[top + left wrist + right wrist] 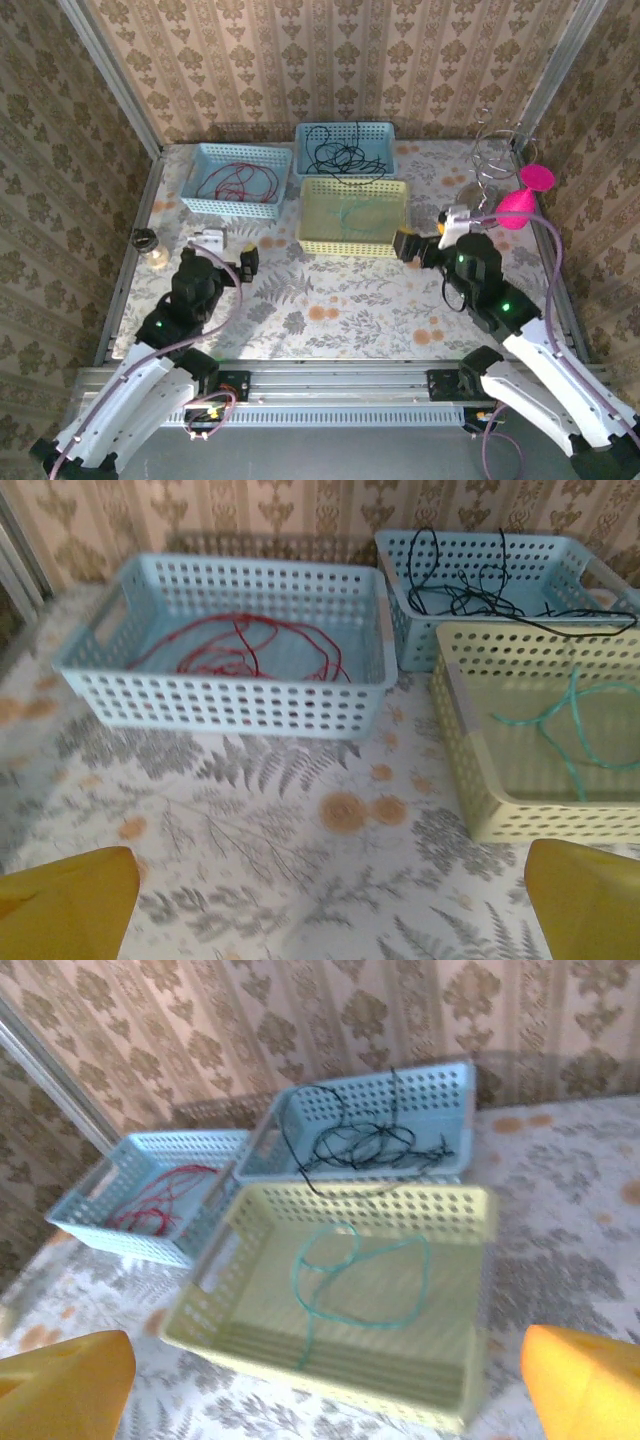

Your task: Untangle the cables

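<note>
The cables lie apart in three baskets. A red cable is coiled in the left blue basket. In the far blue basket sits a black cable, one strand trailing over its rim. A green cable loops in the yellow basket. My left gripper is open over bare table in front of the left blue basket. My right gripper is open, empty, just right of the yellow basket.
A small glass jar stands at the table's left edge. A wire stand and a pink object sit at the back right. The flowered table has free room in front of the baskets. Walls close in three sides.
</note>
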You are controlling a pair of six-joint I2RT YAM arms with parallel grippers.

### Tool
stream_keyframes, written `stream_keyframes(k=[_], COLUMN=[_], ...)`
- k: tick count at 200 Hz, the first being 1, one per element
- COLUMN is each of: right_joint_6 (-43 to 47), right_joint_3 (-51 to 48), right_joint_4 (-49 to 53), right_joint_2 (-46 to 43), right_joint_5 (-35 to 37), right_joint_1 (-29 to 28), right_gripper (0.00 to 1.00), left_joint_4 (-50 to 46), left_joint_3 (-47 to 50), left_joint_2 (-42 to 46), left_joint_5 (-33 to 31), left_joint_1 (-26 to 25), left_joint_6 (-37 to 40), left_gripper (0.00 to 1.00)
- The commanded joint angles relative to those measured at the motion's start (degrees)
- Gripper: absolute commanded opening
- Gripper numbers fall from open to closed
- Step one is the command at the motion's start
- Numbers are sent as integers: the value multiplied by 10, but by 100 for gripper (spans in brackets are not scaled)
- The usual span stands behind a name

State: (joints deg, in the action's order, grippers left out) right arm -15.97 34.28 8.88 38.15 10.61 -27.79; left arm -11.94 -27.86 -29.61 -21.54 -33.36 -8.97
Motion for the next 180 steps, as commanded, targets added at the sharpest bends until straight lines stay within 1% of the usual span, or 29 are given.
stream_keyframes(k=[1,13,21,31,37,40,47,60,68,81,100,118,128,134,148,164,168,176,180], right_joint_6=[118,158,186,220,237,245,257,279,281,273,259,249,243,234,190,199,199,191,189], right_joint_3=[-82,-114,-132,-152,-163,-169,-183,-199,-211,-217,-233,-249,-246,-244,-240,-228,-224,-216,-213], right_joint_4=[-97,-111,-121,-139,-152,-161,-184,-228,-268,-311,-391,-493,-536,-564,-637,-669,-672,-679,-684], right_joint_2=[-45,-67,-77,-84,-85,-85,-82,-70,-51,-19,49,139,191,227,300,357,368,389,398], right_joint_5=[21,35,42,54,58,59,59,34,24,16,1,-54,-67,-74,-78,-90,-90,-85,-83], right_joint_1=[0,1,2,5,8,10,18,35,49,70,113,165,185,197,218,225,226,230,232], right_gripper=[100,100,100,100,100,100,100,100,100,100,100,100,100,100,100,100,100,100,100], left_joint_4=[162,248,310,373,408,421,441,500,554,615,648,643,648,656,709,807,794,721,701], left_joint_3=[67,116,153,188,205,211,218,224,227,219,182,143,129,124,123,122,122,109,102], left_joint_2=[17,14,2,-25,-49,-63,-96,-171,-220,-292,-389,-440,-461,-477,-534,-614,-606,-579,-576], left_joint_5=[-49,-70,-70,-57,-41,-29,-1,48,63,67,100,134,140,147,176,183,184,186,191], left_joint_1=[-2,4,17,46,68,94,133,190,208,222,244,254,263,272,299,311,312,316,318], left_joint_6=[168,200,216,206,189,182,160,139,137,146,158,177,180,168,136,136,133,122,119], left_gripper=[100,100,100,100,100,100,100,100,100,100,100,100,100,100,100,100,100,100,100])
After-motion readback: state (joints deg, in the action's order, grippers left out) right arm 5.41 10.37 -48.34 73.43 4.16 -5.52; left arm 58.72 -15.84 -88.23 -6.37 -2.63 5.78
